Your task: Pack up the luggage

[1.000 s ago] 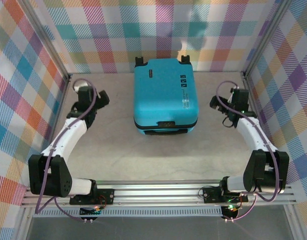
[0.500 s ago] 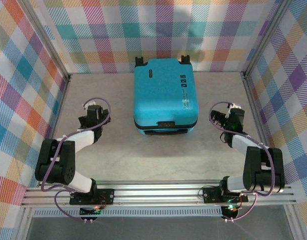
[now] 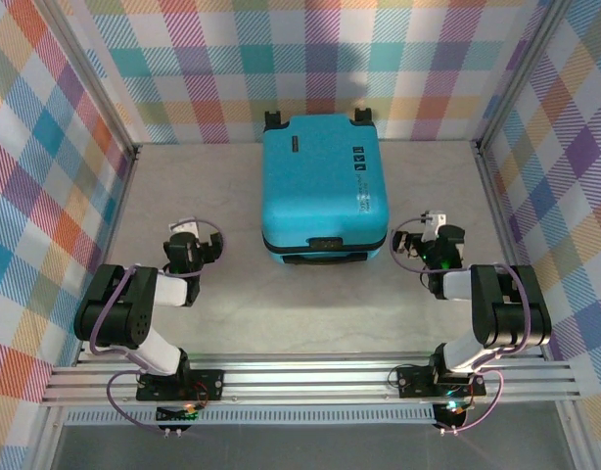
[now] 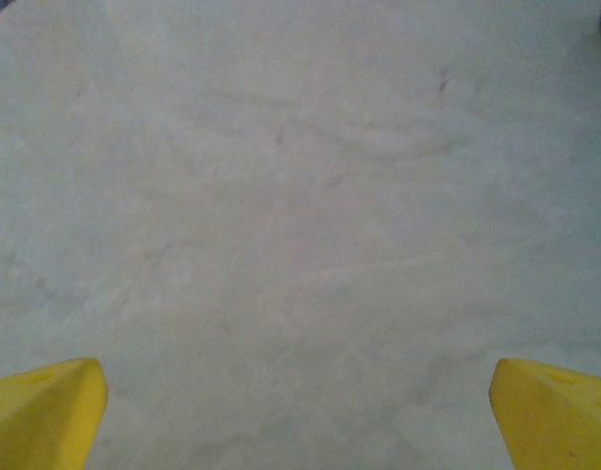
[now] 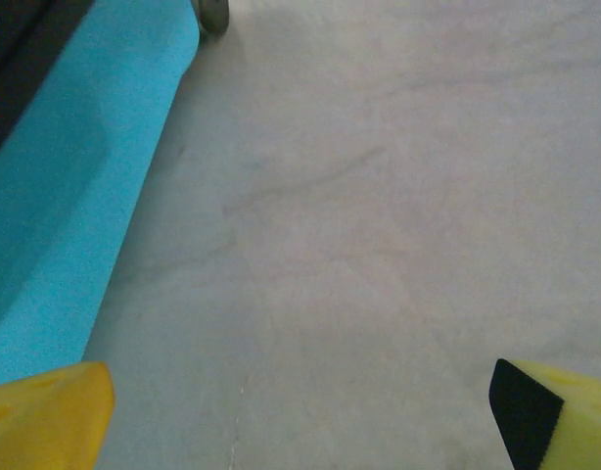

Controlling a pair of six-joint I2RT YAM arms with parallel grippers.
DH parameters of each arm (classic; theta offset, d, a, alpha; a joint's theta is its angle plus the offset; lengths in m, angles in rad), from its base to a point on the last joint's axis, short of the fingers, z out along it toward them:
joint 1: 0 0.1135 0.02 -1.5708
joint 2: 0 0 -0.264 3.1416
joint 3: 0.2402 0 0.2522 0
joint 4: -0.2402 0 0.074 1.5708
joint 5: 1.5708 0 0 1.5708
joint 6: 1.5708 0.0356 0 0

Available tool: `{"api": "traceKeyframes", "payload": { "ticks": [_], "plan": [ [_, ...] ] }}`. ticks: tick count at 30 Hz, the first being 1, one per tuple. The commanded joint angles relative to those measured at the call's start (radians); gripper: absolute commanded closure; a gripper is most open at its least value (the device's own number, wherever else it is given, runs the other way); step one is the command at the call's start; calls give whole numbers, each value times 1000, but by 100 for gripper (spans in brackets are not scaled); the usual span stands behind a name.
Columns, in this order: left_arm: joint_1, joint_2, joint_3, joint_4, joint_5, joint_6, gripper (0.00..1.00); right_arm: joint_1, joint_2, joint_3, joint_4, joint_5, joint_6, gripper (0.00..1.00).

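The luggage (image 3: 323,188), a turquoise hard-shell suitcase, lies flat and closed at the back middle of the table, wheels toward the far wall. Its blue side (image 5: 75,176) and one black wheel (image 5: 212,12) show at the left of the right wrist view. My left gripper (image 3: 190,245) is low above the table to the suitcase's left, open, its yellow fingertips (image 4: 46,406) wide apart over bare table. My right gripper (image 3: 416,241) sits low just right of the suitcase's front corner, open, with nothing between its yellow fingertips (image 5: 46,411).
Plaid-patterned walls (image 3: 46,147) close in the table on the left, back and right. An aluminium rail (image 3: 310,377) runs along the near edge under the arm bases. Pale table surface (image 3: 310,304) stretches in front of the suitcase.
Both arms have folded back and down toward the near edge. The grippers moved from higher up beside the suitcase's middle to low positions beside the suitcase's front. The suitcase stayed still.
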State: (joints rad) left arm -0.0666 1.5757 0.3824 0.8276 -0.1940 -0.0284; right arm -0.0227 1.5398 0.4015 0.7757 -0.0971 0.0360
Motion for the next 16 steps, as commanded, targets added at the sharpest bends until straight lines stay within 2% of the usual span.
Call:
{"api": "traceKeyframes", "payload": {
  "ticks": [1, 16],
  "plan": [
    [11, 2, 12, 60, 38, 23, 0, 4, -6, 17, 36, -1, -26, 1],
    [-12, 1, 23, 42, 15, 43, 0, 5, -6, 19, 31, 0, -27, 1]
  ]
}}
